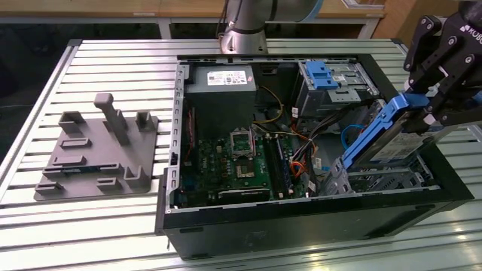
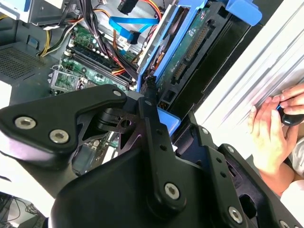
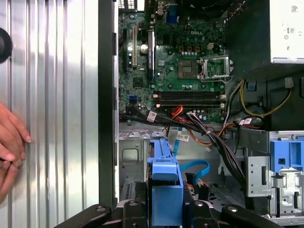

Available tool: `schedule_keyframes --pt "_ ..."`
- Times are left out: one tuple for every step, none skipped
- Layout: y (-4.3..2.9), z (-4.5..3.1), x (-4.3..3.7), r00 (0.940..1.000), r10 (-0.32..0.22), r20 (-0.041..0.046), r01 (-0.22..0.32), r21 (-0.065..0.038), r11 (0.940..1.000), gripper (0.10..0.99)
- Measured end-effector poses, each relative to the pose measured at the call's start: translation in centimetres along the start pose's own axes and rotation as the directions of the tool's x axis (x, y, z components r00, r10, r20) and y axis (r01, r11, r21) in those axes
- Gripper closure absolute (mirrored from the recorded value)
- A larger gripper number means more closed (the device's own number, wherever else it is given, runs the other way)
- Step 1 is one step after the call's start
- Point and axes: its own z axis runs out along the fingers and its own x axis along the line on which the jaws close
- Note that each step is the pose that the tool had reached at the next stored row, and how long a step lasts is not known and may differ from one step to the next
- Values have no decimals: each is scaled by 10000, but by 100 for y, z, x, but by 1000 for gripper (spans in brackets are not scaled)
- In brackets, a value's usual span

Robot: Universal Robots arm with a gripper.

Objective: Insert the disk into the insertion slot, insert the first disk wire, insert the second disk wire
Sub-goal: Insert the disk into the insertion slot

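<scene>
Your one gripper (image 1: 420, 106) is clamped tight on the one disk (image 1: 382, 141), holding it tilted, low end over, perhaps touching, the single insertion slot (image 1: 391, 179). Two hands (image 2: 270, 129) rest on the table (image 1: 113, 56).

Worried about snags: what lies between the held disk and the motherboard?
In the first wrist view, a bundle of black wires crosses between the disk and the motherboard.
</scene>
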Motion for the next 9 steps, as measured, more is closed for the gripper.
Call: schedule_keyframes --pt "0 7 0 10000 0 0 0 0 10000 725" --pt "0 13 1 10000 0 0 0 0 10000 725" --pt "-1 20 1 10000 0 0 0 0 10000 725" --pt "-1 27 2 10000 0 -1 0 0 10000 725" --pt "-1 33 2 10000 0 0 0 0 10000 725" --pt "-1 40 3 10000 0 -1 0 0 10000 725" --pt "-1 48 3 10000 0 -1 0 0 10000 725" --pt "-1 56 4 10000 0 0 0 0 10000 725" --pt "-1 64 5 10000 0 0 0 0 10000 725"
